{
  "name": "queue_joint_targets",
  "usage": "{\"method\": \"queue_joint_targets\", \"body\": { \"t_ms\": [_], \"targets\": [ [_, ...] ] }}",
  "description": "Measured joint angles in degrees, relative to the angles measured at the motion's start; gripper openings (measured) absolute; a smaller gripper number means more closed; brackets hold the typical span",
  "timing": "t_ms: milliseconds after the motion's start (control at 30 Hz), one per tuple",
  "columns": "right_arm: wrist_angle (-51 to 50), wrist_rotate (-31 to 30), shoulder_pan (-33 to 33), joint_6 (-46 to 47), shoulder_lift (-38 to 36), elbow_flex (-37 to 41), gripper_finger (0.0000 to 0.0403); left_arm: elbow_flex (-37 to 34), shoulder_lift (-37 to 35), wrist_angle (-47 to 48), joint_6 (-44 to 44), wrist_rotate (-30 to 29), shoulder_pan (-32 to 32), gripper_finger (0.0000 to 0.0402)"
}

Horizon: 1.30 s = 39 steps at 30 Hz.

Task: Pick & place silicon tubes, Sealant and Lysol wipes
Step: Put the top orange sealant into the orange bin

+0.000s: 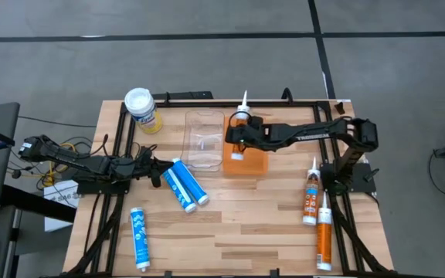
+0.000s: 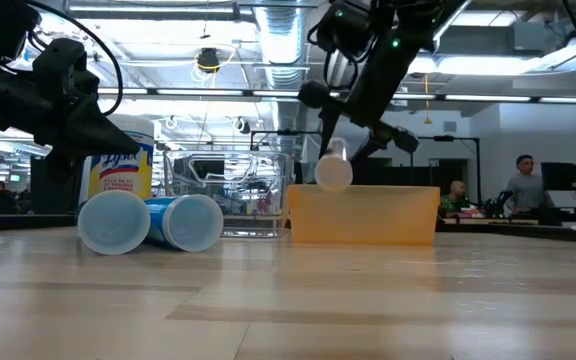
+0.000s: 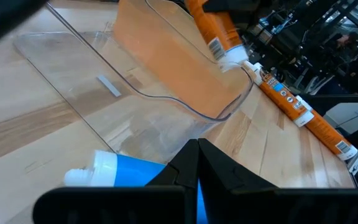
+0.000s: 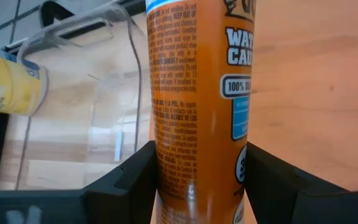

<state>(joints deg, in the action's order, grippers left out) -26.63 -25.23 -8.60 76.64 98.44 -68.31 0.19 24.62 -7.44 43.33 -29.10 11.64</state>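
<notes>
Right gripper (image 4: 197,180) fingers clamped on orange sealant tube (image 1: 240,127), held over orange bin (image 1: 246,161). Left gripper (image 1: 154,171) beside blue silicone tubes (image 1: 184,183); fingers shut. Lysol wipes (image 1: 142,110) far left on desk (image 1: 253,224). Risk: tube longer than bin; early release may tip it over rim.

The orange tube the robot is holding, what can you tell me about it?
The orange tube is a sealant cartridge with printed labels and a white nozzle. The right pincer is shut on its body, holding it over the orange bin, beside the clear bin. Whether it touches the orange bin cannot be told.
</notes>
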Motion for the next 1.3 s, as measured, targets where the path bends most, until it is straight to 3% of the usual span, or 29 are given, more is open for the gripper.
{"method": "queue_joint_targets", "body": {
  "t_ms": [400, 633, 1300],
  "targets": [
    [1.51, -0.85, 0.03, -1.66, 0.44, 0.0, 0.019, -0.01, 0.01, 0.0, -0.17, 0.0, 0.0, 0.0],
    [4.19, 0.37, 0.89, -0.85, 5.49, -0.04, 0.0191, 0.0, 0.0, -0.03, -0.17, 0.02, 0.0, 0.0],
    [4.71, -0.14, 1.07, -0.21, 9.74, -0.18, 0.0206, 0.0, 0.0, -0.2, -0.56, 0.37, 0.02, 0.0]
  ]
}}
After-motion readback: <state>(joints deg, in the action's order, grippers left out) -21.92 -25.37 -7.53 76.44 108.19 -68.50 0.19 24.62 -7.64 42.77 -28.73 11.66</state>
